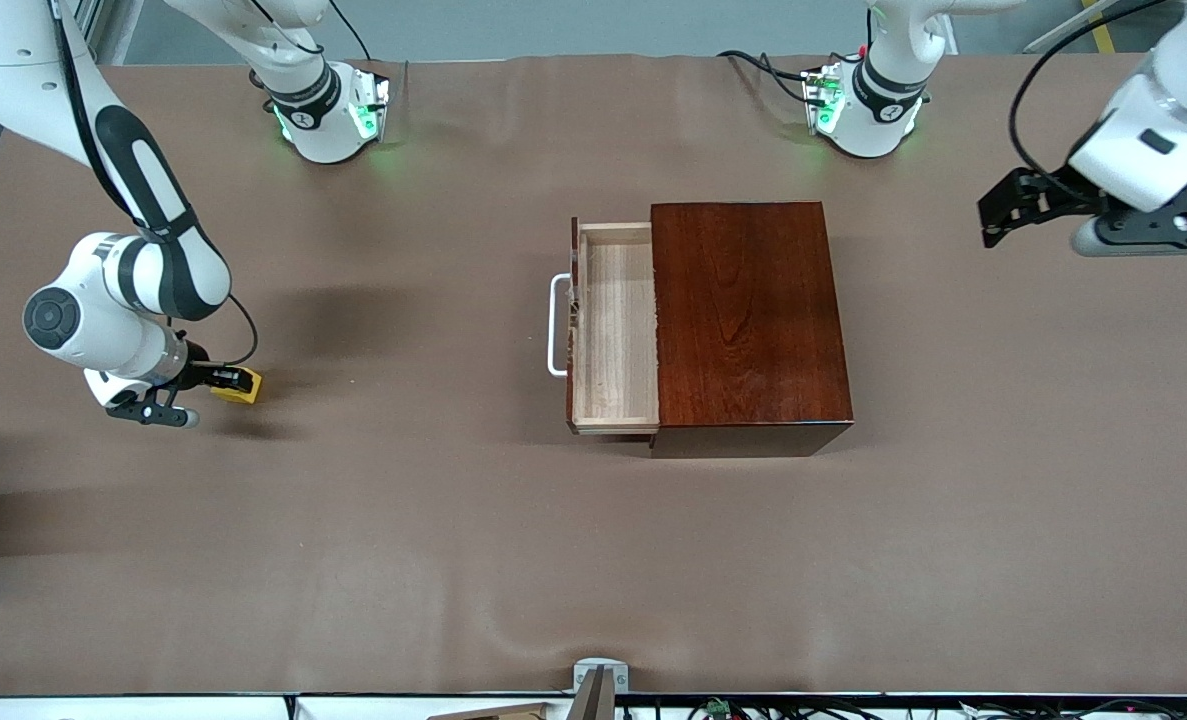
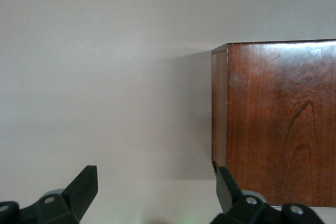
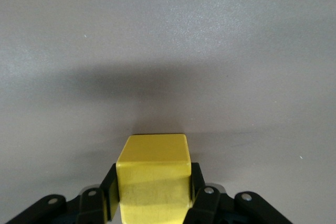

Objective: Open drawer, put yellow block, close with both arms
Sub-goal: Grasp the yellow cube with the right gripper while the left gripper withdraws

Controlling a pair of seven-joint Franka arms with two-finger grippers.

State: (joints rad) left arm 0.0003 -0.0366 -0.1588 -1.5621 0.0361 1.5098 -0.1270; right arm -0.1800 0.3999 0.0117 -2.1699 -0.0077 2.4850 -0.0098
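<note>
- Right end effector (image 1: 231, 380) clenched on small bright yellow cube (image 1: 239, 385), low at brown worktop (image 1: 433, 540), toward right arm's end.
- Pale light-wood drawer (image 1: 615, 330) with white U-shaped handle (image 1: 557, 325) pulled out of glossy mahogany box (image 1: 748, 315); bare worktop between cube and handle.
- Left end effector (image 1: 993, 215) released, waiting over worktop at left arm's end, well apart from box.

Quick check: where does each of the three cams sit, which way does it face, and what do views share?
Front view: high, facing both arms, over the brown table.
Left wrist view: open left gripper facing the glossy dark mahogany box.
Right wrist view: right gripper shut on the small yellow cube.
Shared: the box with the front and left wrist views; the cube with the front and right wrist views.
</note>
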